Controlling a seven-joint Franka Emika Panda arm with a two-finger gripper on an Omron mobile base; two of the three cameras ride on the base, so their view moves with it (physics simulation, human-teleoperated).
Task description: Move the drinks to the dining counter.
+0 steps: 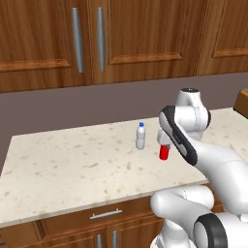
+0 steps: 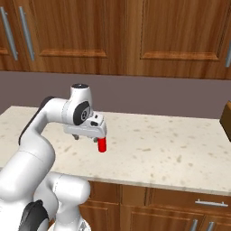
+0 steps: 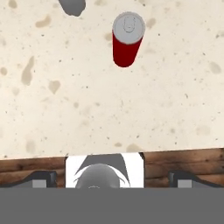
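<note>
Wooden wall cabinets (image 1: 121, 38) with long metal handles above a dull mauve back wall; below, a pale speckled stone counter (image 1: 63, 164) over wooden drawers (image 2: 180, 198), serving here as the pick-up surface and not as the dining counter. White arm (image 1: 213, 164) bent over the counter, wrist pointing down. Gripper (image 2: 87, 135) hanging just above and beside the can, jaws spread fully wide, nothing held; in the hand view the two dark fingertips (image 3: 41, 178) far apart at the bottom corners, with the can ahead of them and not between them. Water bottle (image 1: 140, 136) upright on the counter, clear with a blue cap, near the can on its left in the left base view, the two not touching. Red can (image 3: 127, 40) upright on the counter, silver lid with pull tab facing the hand camera. Carton: not located in these pictures. Progress, as a judgement: none of the drinks moved so far; bottle and can both on the cabinet-side counter, approach to the can apparently under way, grasp not yet made. Remaining: closing on the can, lifting, carrying to the dining counter, then the same for each remaining drink. Labels: no readable brand or lettering on can or bottle; can plain red
</note>
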